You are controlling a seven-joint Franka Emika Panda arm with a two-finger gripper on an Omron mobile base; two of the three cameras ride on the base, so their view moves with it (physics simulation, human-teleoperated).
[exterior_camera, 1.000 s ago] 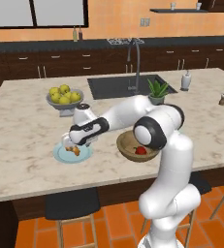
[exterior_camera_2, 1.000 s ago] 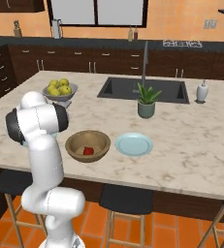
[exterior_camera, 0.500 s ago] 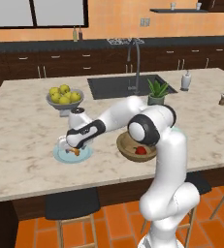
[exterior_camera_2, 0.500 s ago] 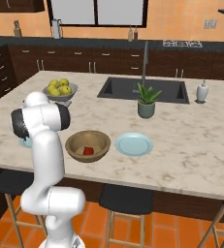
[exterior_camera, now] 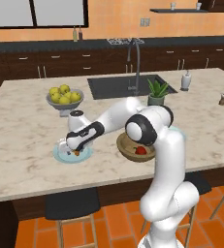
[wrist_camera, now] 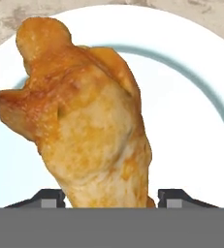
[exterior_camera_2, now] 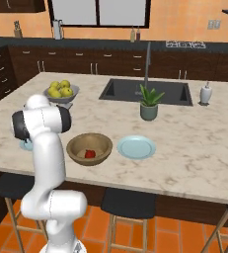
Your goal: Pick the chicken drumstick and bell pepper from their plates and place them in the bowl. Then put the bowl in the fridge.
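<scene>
**Two finger tips flank the drumstick**

We see the gripper (exterior_camera: 75,150) low over the round pale-blue plate (exterior_camera: 60,154), jaws partly open astride the golden-brown lumpy chicken drumstick (wrist_camera: 84,121); grip unclear. The glossy red bell pepper (exterior_camera_2: 90,154) lies in the brown wooden bowl (exterior_camera_2: 76,143).

The chicken drumstick (wrist_camera: 89,116) has a lumpy, rough golden-brown skin with a slight greasy sheen, lying on a smooth pale-blue plate (wrist_camera: 196,121) that looks like glazed ceramic. The bowl (exterior_camera_2: 89,147) is brown wood with a matt grain; the bell pepper (exterior_camera_2: 90,154) inside is glossy red. The counter (exterior_camera: 21,160) is polished, veined marble-like stone, and the arm's shell (exterior_camera: 169,160) is smooth white plastic
</scene>
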